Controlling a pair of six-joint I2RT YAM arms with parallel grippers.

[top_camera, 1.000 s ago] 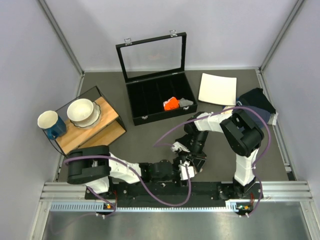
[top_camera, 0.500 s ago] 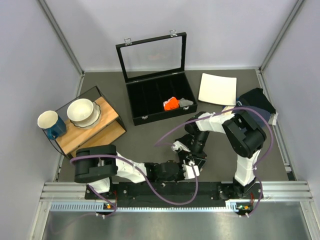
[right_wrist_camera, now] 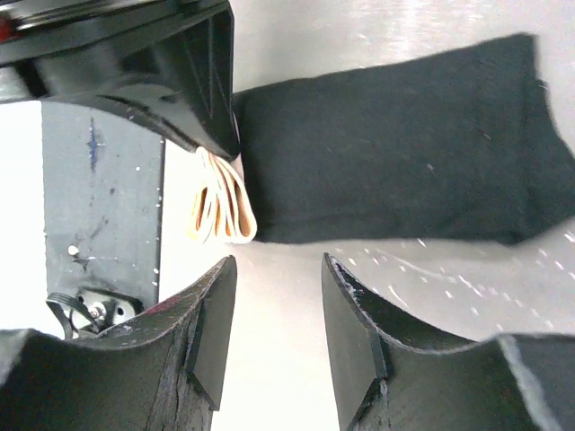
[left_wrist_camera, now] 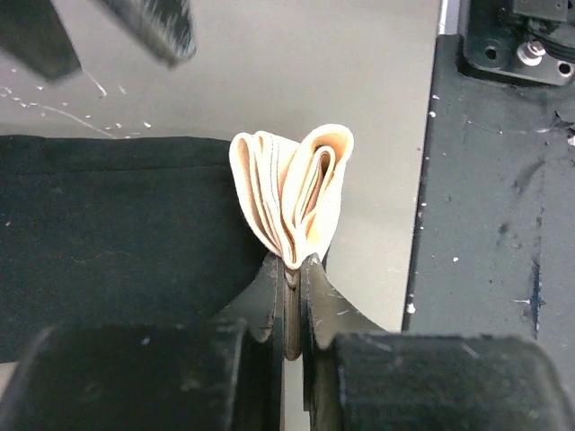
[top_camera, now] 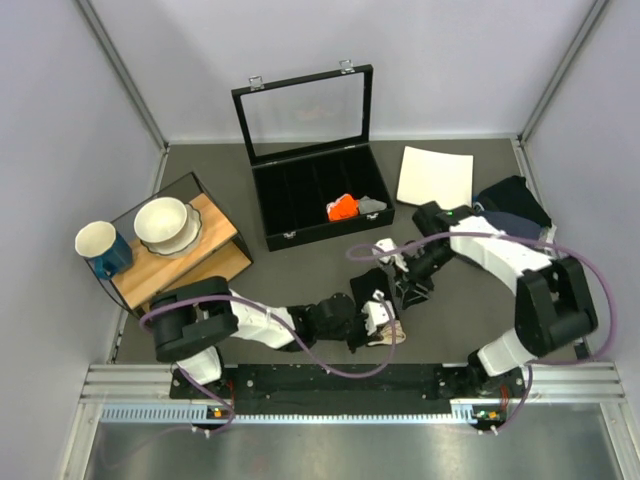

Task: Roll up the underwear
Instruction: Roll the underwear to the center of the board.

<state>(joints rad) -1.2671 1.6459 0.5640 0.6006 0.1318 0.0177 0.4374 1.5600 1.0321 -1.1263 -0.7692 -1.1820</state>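
Left tool (left_wrist_camera: 292,269) clamps the bunched tan waistband (left_wrist_camera: 292,193) at the edge of the underwear (left_wrist_camera: 108,233); right tool (right_wrist_camera: 278,278) hangs partly open alongside.

Your overhead view is evenly lit from above, soft and diffuse; shadows under the arms are faint and short. The glass lid (top_camera: 305,115) carries a pale reflection, no hard glare. The white plate (top_camera: 435,178) runs close to blown out. In your left wrist view the waistband fold (left_wrist_camera: 292,193) is sharp and warmly lit, but the underwear (left_wrist_camera: 108,233) reads as flat black with little weave showing; the left fingers (left_wrist_camera: 269,305) go soft and dark, and two dark shapes (left_wrist_camera: 153,27) at the top edge are blurred. Your right wrist view is bright, washed white at the left side, with the right fingers (right_wrist_camera: 211,332) fairly sharp
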